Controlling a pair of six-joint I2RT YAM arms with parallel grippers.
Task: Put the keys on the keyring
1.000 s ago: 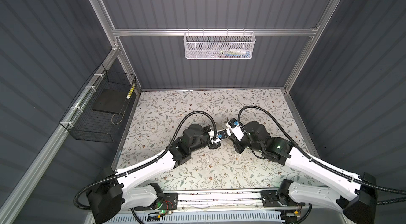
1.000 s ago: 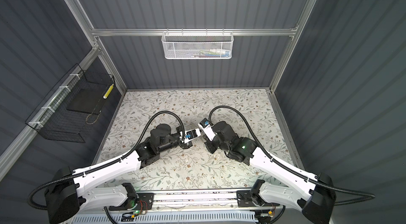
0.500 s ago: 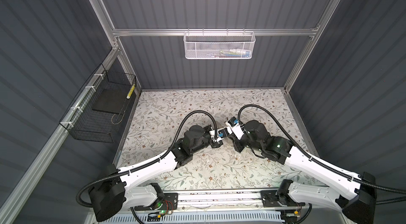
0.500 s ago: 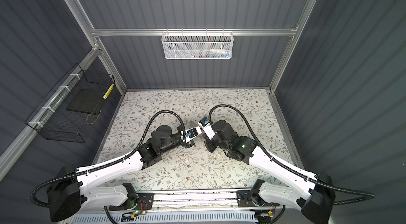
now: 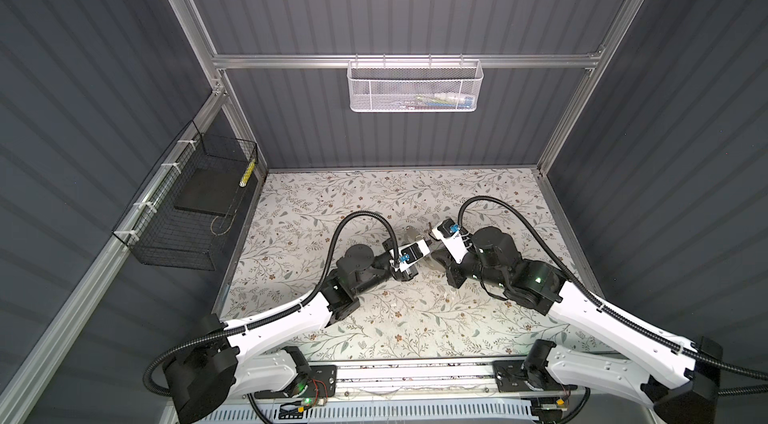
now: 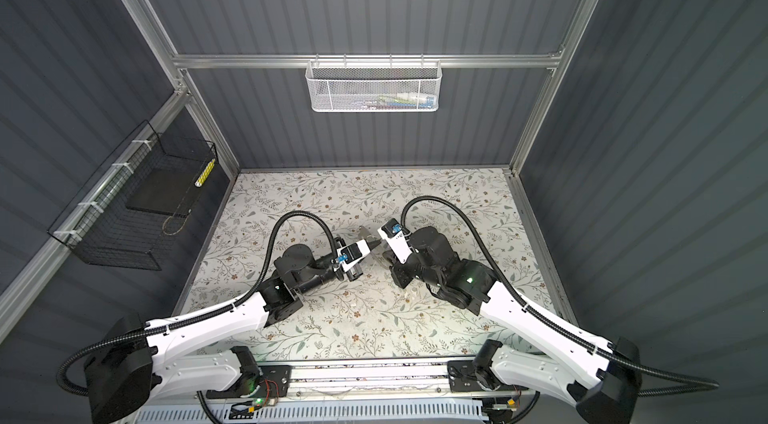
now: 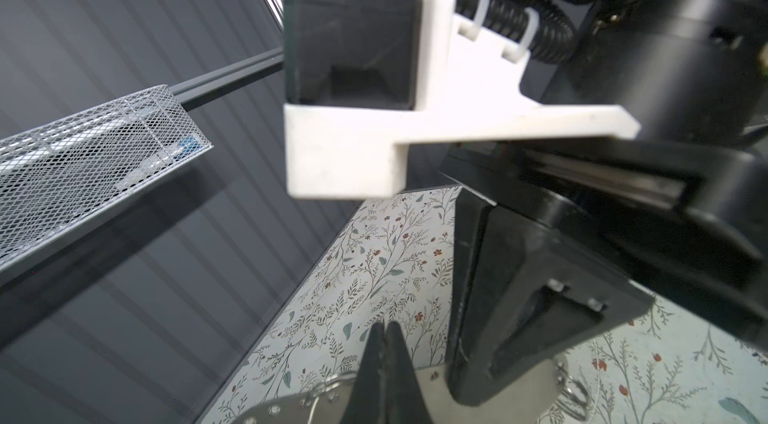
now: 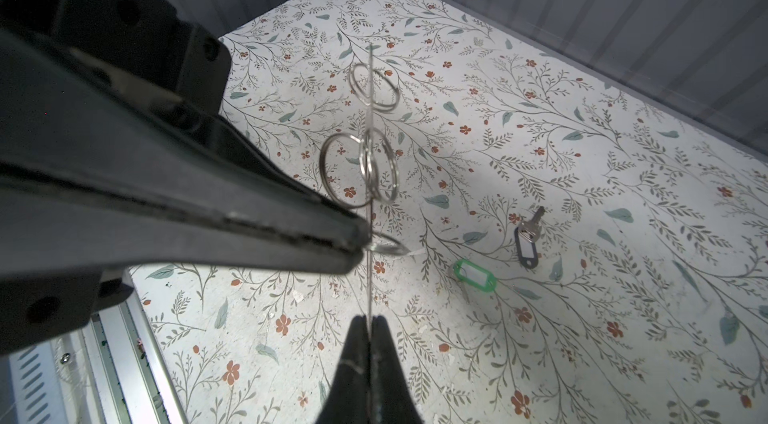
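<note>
Floral tabletop [image 5: 374, 318] | arms [image 5: 282, 318] angled inward | left claw [image 7: 384, 334], right claw [image 8: 369, 320] pinch metal plate [image 7: 299, 405]

Compared with a second ago, tips the left gripper [image 5: 427, 244] a little further toward the back wall, swings its wrist and black cable loop [image 5: 365, 213] leftward in both top views, and eases the right gripper [image 5: 435, 253] slightly upward, taking the thin metal plate [image 5: 411, 230] along.
</note>
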